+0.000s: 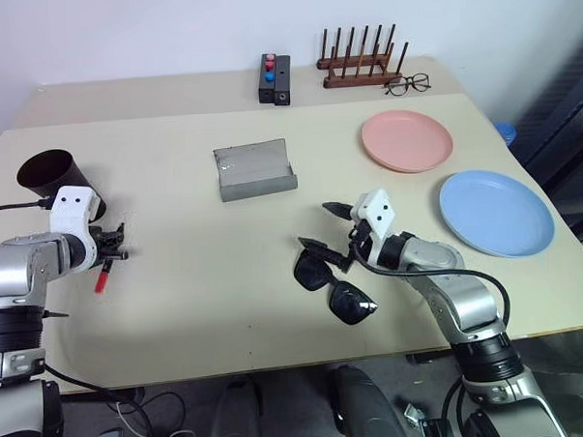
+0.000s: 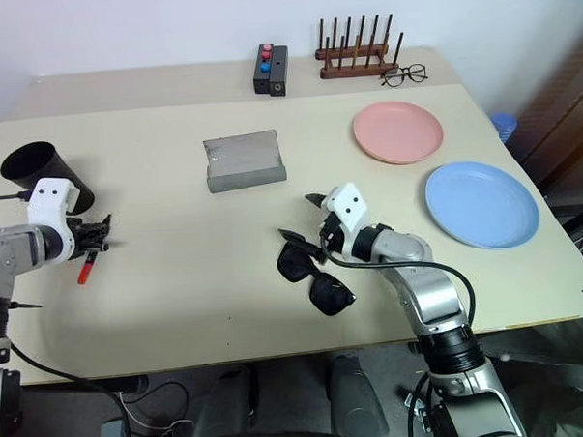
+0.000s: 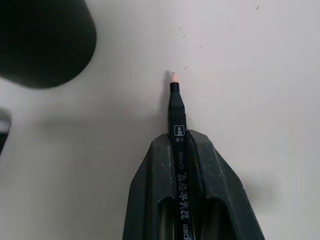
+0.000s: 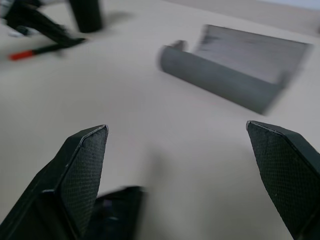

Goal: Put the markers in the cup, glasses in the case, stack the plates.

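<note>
Left gripper point(image 3: 185, 145) clamped on black marker point(image 3: 176, 107), tip poking past jaws; right gripper point(image 1: 329, 227) wide open, empty, above sunglasses point(image 1: 333, 284).

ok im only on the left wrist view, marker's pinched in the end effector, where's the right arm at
observer: the right end effector is open just above the sunglasses, not closed on them.
operator: is the case ready
observer: yes, the grey case sits mid-table with its lid open and looks empty.
operator: plates stacked
observer: no, the pink plate and the blue plate lie apart on the robot's right.
</note>
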